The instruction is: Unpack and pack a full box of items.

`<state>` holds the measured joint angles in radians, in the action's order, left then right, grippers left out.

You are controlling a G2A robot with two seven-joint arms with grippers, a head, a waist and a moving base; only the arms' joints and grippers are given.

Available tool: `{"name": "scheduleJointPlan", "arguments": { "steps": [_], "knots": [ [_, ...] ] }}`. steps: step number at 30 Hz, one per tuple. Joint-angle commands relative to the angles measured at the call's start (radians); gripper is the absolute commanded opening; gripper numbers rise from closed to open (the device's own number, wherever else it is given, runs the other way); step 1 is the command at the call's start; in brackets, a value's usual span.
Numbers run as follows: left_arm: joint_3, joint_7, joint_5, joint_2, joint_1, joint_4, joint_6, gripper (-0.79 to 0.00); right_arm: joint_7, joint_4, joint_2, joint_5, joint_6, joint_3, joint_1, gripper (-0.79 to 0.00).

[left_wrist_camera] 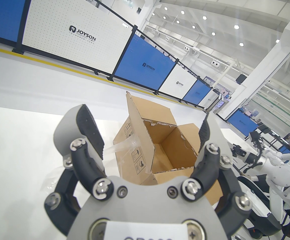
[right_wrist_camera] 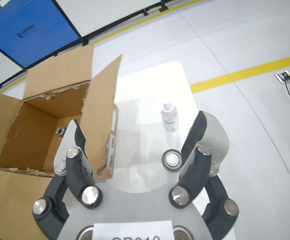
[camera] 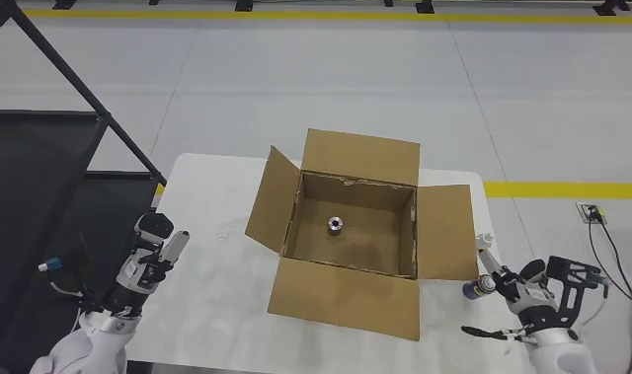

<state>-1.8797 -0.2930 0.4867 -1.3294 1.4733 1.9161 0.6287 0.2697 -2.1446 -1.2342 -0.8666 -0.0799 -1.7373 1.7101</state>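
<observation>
Status: we see left claw (left_wrist_camera: 145, 113), right claw (right_wrist_camera: 137, 118) both spread, empty; open brown cardboard box (camera: 346, 297) holds small round metal part (camera: 336, 225).

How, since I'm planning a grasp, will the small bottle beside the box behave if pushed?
The bottle stands upright on a narrow base, so a high push would probably tip it. Being round, it may roll across the table.

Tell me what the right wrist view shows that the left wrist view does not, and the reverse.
Right wrist only: a white bottle standing on the table, a round metal-rimmed item near it, a metal piece on the box floor, the open right gripper. Left wrist only: the open left gripper, clear tape on the box side. Both: the open cardboard box on the white table.
</observation>
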Motion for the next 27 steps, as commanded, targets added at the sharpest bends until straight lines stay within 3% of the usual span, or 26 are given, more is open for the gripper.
{"name": "scheduleJointPlan", "arguments": {
  "steps": [1, 8, 15, 16, 18, 22, 25, 27],
  "knots": [
    [0.0, 0.0, 0.0, 0.0, 0.0, 0.0, 0.0, 0.0, 0.014, 0.0, 0.001, 0.039, 0.054, -0.009, 0.005, 0.0],
    [0.0, 0.0, 0.0, 0.0, 0.0, 0.0, 0.0, 0.0, 0.296, 0.095, 0.016, 0.24, 0.154, -0.052, -0.095, 0.0],
    [0.0, 0.0, 0.0, 0.0, 0.0, 0.0, 0.0, 0.0, 0.435, 0.225, 0.034, 0.428, 0.256, -0.109, -0.218, 0.0],
    [0.0, 0.0, 0.0, 0.0, 0.0, 0.0, 0.0, 0.0, 0.458, 0.243, 0.037, 0.448, 0.264, -0.112, -0.236, -0.028],
    [0.0, 0.0, 0.0, 0.0, 0.0, 0.0, 0.0, 0.0, 0.503, 0.287, 0.043, 0.482, 0.272, -0.122, -0.277, -0.203],
    [0.0, 0.0, 0.0, 0.0, 0.0, 0.0, 0.0, 0.0, 0.578, 0.371, 0.055, 0.518, 0.276, -0.12, -0.358, -0.209],
    [0.0, 0.0, 0.0, 0.0, 0.0, 0.0, 0.0, 0.0, 0.602, 0.421, 0.062, 0.525, 0.279, -0.108, -0.407, -0.268],
    [0.0, 0.0, 0.0, 0.0, 0.0, 0.0, 0.0, 0.0, 0.601, 0.445, 0.065, 0.526, 0.271, -0.099, -0.431, -0.252]
  ]
}}
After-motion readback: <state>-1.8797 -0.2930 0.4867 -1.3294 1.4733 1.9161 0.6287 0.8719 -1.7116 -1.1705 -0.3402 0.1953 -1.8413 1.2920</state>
